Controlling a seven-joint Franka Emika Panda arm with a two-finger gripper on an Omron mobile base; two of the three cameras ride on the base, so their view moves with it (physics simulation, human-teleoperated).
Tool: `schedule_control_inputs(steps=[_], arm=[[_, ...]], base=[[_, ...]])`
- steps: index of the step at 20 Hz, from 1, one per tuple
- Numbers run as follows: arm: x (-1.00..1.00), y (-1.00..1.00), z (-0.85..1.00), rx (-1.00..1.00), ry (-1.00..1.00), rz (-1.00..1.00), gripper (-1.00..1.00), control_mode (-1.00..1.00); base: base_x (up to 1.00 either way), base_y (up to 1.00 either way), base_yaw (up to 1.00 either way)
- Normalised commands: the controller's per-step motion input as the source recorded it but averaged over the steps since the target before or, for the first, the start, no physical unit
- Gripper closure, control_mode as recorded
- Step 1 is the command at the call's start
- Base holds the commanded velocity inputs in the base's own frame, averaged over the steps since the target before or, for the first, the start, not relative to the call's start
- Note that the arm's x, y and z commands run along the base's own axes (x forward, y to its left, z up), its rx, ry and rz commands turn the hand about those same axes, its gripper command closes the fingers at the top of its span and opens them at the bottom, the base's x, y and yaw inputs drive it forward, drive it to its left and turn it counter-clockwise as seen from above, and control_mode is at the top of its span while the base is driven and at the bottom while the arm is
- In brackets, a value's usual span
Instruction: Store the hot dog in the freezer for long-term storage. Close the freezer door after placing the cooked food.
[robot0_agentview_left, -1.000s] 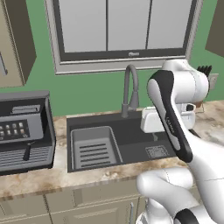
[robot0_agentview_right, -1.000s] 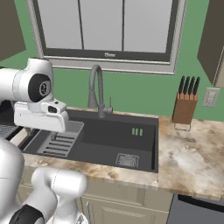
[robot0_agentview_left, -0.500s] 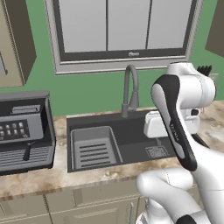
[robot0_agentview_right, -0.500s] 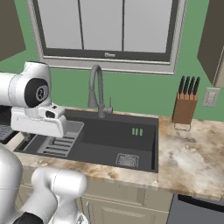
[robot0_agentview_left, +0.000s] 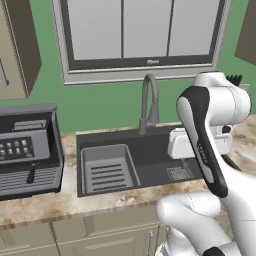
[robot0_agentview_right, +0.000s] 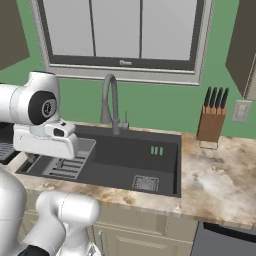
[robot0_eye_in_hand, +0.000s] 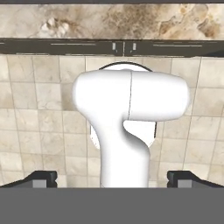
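We face a green kitchen wall (robot0_agentview_left: 100, 107) beneath a wide three-pane window (robot0_agentview_left: 142, 32) with a pale frame. A dark sink (robot0_agentview_right: 127, 160) with a curved grey faucet (robot0_agentview_right: 111, 102) is set into a mottled stone counter (robot0_agentview_right: 215, 177); a ribbed grey drying rack (robot0_agentview_left: 107, 167) sits in its left basin. A black coffee machine (robot0_agentview_left: 27, 150) stands at left, a wooden knife block (robot0_agentview_right: 211, 122) at right. Below, beige floor tiles (robot0_eye_in_hand: 35, 127).

The robot's arm (robot0_agentview_left: 202, 135) has swung over to the right. From the other side, its big white hand part (robot0_agentview_right: 47, 142) has moved slightly lower, still over the drying rack (robot0_agentview_right: 65, 165).
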Motion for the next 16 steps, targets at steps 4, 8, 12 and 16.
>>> schedule_control_inputs(steps=[4,8,12,16], arm=[[0.0,0.0,0.0,0.0,0.0,0.0,-1.0,1.0],[0.0,0.0,0.0,0.0,0.0,0.0,-1.0,1.0],[0.0,0.0,0.0,0.0,0.0,0.0,-1.0,1.0],[0.0,0.0,0.0,0.0,0.0,0.0,-1.0,1.0]], base=[[-0.01,0.42,0.0],[-0.04,0.69,0.0],[-0.08,0.8,0.0],[-0.04,0.89,0.0]])
